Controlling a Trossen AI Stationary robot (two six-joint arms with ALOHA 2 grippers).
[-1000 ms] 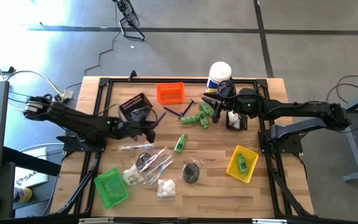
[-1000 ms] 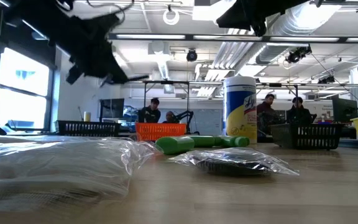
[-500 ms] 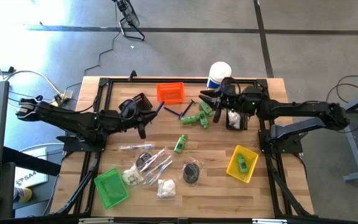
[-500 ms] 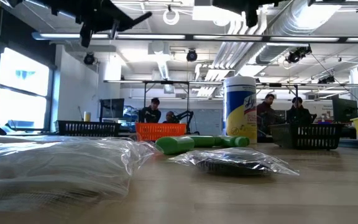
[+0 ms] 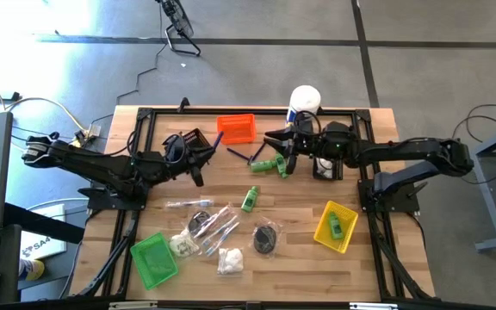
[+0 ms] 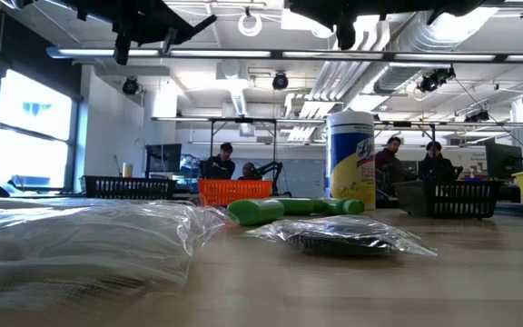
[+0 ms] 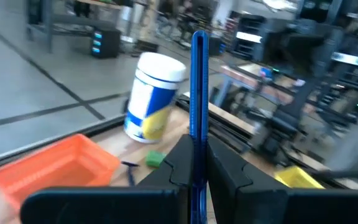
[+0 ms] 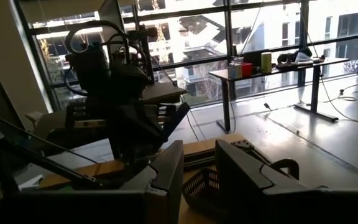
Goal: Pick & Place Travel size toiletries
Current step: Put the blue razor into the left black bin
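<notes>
- Travel size toiletries: one, a thin blue stick, smooth and straight, is clamped in my left gripper, whose fingers are clenched on its lower end.
- I see the stick's long axis running straight out past the fingertips, toward the orange bin by the bench's far edge.
- My right gripper hangs above the green mini bottles near the far edge, fingers slightly parted with nothing between them.
- Just beyond it stands the white canister.
- Crinkled clear-wrapped packets, a dark round bundle and a bag of white puffs lie toward the near edge, between the green bin and yellow bin.
</notes>
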